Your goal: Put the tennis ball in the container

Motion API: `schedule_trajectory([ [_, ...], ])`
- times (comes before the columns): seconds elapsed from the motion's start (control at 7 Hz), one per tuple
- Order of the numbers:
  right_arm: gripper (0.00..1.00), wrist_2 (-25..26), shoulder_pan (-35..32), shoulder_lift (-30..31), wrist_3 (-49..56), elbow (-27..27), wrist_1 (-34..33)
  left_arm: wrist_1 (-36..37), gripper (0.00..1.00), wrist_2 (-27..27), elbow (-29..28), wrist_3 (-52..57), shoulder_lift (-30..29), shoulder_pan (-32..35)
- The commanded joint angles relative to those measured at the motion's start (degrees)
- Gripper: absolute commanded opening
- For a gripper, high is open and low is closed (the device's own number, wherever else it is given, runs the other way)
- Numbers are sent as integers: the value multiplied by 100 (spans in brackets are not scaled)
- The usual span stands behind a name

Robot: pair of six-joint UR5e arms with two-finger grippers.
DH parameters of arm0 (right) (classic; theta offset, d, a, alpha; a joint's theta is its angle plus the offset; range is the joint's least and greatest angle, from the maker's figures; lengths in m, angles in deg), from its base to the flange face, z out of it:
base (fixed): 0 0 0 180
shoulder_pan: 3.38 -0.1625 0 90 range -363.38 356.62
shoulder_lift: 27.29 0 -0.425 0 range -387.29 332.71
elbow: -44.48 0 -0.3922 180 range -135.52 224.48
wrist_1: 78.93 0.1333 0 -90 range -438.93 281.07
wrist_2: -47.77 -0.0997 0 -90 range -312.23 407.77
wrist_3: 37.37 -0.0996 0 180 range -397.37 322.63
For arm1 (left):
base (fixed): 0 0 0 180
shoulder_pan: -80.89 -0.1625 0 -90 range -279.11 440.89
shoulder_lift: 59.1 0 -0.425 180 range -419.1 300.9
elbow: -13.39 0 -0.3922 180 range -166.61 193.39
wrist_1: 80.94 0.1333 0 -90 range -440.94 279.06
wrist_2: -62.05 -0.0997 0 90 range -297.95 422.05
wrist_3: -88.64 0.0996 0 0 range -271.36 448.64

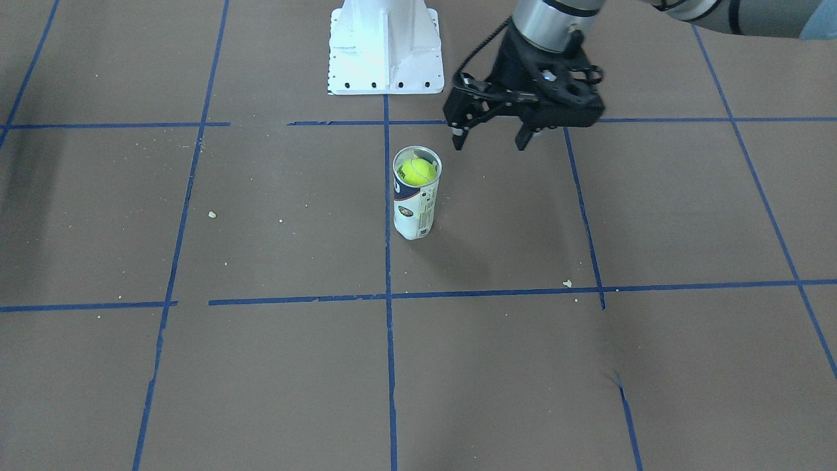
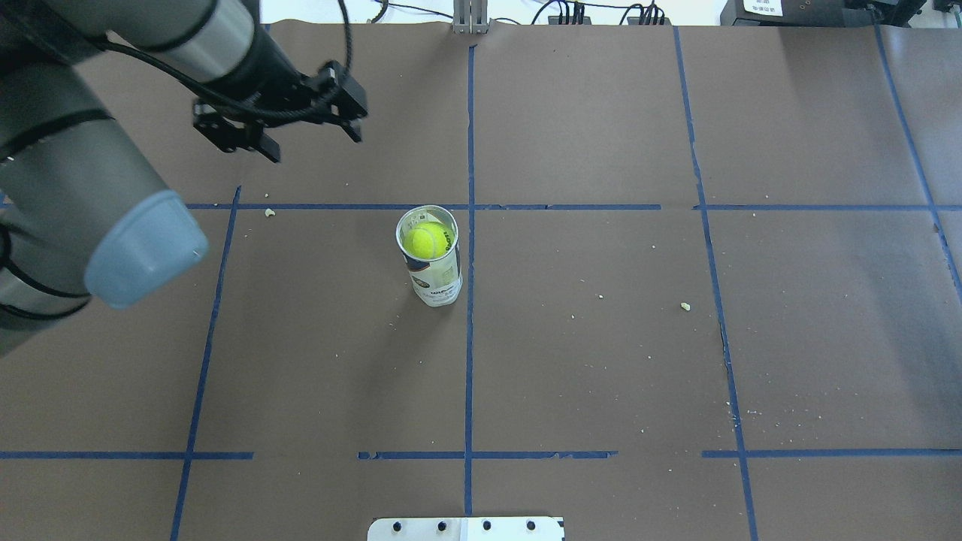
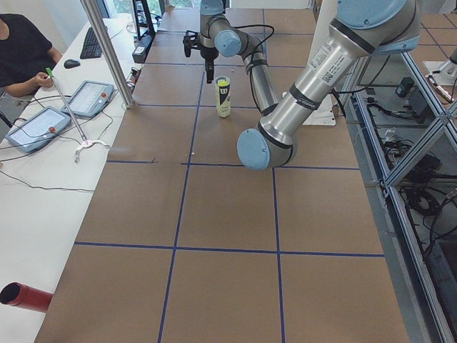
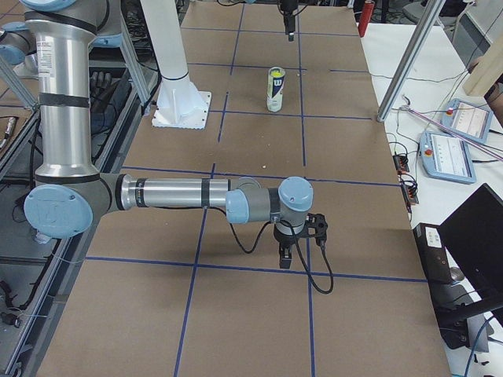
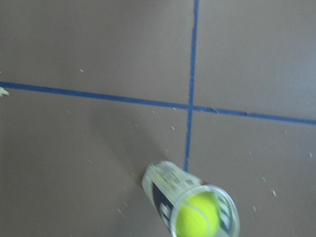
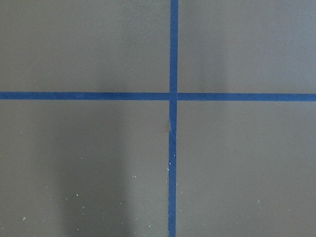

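Note:
The yellow-green tennis ball (image 1: pixel 418 171) (image 2: pixel 428 240) (image 5: pixel 197 215) sits inside the clear container (image 1: pixel 415 206) (image 2: pixel 437 282) (image 5: pixel 163 185), near its open rim. The can stands upright by the table's centre line. My left gripper (image 1: pixel 490 140) (image 2: pixel 313 145) hangs open and empty in the air, off to the can's side and clear of it. Only the exterior right view shows my right gripper (image 4: pixel 295 253), low over the table far from the can (image 4: pixel 275 90); I cannot tell whether it is open or shut. The right wrist view holds only brown paper and blue tape.
The white robot base (image 1: pixel 386 46) (image 2: pixel 466 528) stands behind the can. Brown paper with blue tape lines (image 2: pixel 470 361) and small crumbs covers the table. In the side views, tablets (image 3: pixel 36 128) and cables lie on the white bench, with an operator (image 3: pixel 25 50).

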Motion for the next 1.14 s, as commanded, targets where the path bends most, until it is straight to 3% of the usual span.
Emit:
schedule_trajectory([
  [0.0, 100, 0, 0, 0, 0, 0, 0, -51, 100, 678, -28, 2253, 1154, 1171],
  [0.43, 100, 0, 0, 0, 0, 0, 0, -306, 100, 727, -465, 5225, 2949, 2638],
  [0.71, 100, 0, 0, 0, 0, 0, 0, -733, 100, 753, -1796, 6845, 3270, 3448],
  [1.0, 100, 0, 0, 0, 0, 0, 0, -1437, 100, 762, -2688, 7061, 3549, 3819],
])
